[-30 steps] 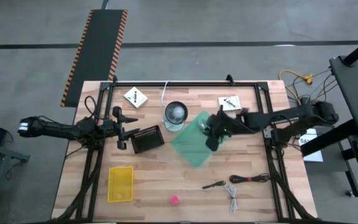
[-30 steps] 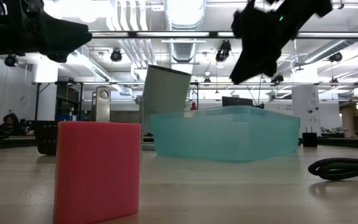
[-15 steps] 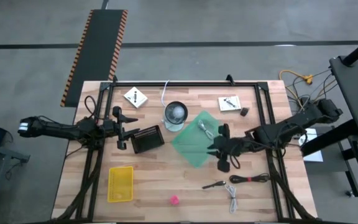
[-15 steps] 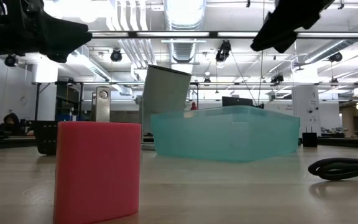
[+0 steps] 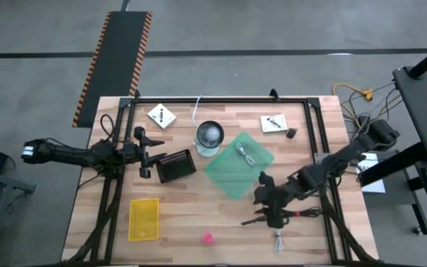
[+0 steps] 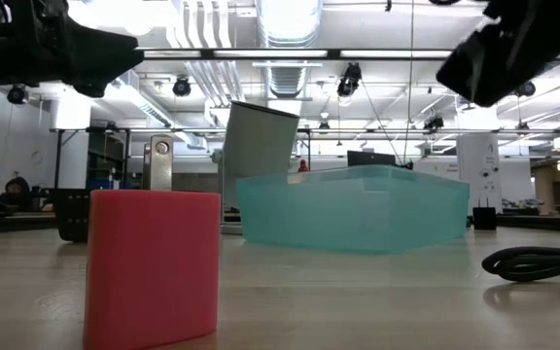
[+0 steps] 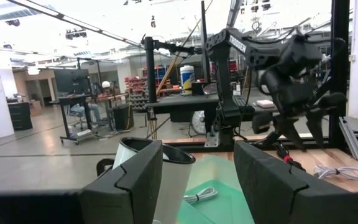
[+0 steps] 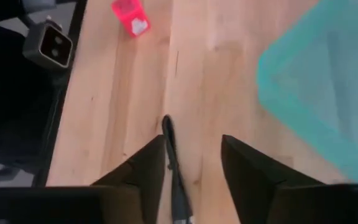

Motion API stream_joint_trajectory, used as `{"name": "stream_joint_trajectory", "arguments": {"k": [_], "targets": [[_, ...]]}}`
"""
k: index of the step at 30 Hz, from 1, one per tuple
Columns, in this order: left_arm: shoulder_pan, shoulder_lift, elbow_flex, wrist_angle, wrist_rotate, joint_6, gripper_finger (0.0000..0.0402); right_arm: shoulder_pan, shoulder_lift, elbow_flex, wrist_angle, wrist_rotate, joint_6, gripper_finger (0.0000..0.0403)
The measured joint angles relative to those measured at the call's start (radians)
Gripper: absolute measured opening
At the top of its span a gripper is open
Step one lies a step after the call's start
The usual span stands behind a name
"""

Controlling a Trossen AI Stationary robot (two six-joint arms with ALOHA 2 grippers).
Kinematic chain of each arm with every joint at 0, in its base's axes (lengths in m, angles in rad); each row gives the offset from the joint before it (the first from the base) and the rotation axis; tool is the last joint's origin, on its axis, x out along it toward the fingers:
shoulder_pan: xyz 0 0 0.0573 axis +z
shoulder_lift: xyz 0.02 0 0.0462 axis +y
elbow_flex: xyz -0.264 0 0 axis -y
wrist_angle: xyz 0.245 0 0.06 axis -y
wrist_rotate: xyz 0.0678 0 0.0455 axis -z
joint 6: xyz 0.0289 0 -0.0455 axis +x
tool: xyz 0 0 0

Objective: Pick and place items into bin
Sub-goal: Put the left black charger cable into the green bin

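- While the high view shows one white coiled cable (image 5: 245,153) already lying in the translucent teal plastic bin (image 5: 232,178), most of the work looks undone: the black-handled tool (image 5: 255,220), dark thin cable (image 5: 300,213), second white coiled cable (image 5: 279,241), tiny pink object (image 5: 207,238) and two white square packets (image 5: 159,116) (image 5: 273,123) are all out on the wooden table (image 5: 191,215).
- From above, the right gripper (image 5: 270,210) hangs at about five o'clock from the bin, the tool just off its tip at seven o'clock; the left gripper (image 5: 144,153) waits near the table's nine o'clock edge.
- At table height, the bin stands mid-frame with the dark cable at four o'clock; the right arm is only a dark mass overhead.
- Through the left wrist camera, its fingers (image 7: 138,180) stand parted around nothing.
- Through the right wrist camera, the fingers (image 8: 241,168) are apart and empty, the tool's slim shaft (image 8: 169,146) apparently running between them, untouched, as far as I can tell.
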Motion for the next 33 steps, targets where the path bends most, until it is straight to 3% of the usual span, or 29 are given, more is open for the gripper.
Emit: {"name": "stream_joint_trajectory", "arguments": {"k": [8,33], "targets": [[0.0,0.0,0.0,0.001,0.0,0.0,0.0183,-0.001,0.081,0.0,-0.003,0.0,0.117,0.0201],[0.0,0.001,0.0,0.01,-0.002,0.0,0.0183,0.073,0.216,0.003,0.015,-0.025,0.09,0.0203]]}}
